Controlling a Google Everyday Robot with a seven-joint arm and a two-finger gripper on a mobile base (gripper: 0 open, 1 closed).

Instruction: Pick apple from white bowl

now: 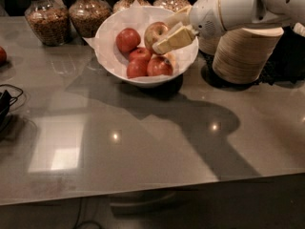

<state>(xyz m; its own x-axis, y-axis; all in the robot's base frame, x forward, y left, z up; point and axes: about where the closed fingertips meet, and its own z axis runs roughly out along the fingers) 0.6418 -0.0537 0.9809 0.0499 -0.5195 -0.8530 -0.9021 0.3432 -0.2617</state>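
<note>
My gripper (167, 36) sits over the bowl's (110, 56) right side, apple (154, 31) just left of it. Jars (88, 15) behind the bowl, stack (245, 54) to its right, all on the table (143, 142).

hand (163, 37) over white bowl (107, 32), covering apple (153, 31) partly (jars (88, 14) cropped above)
</note>
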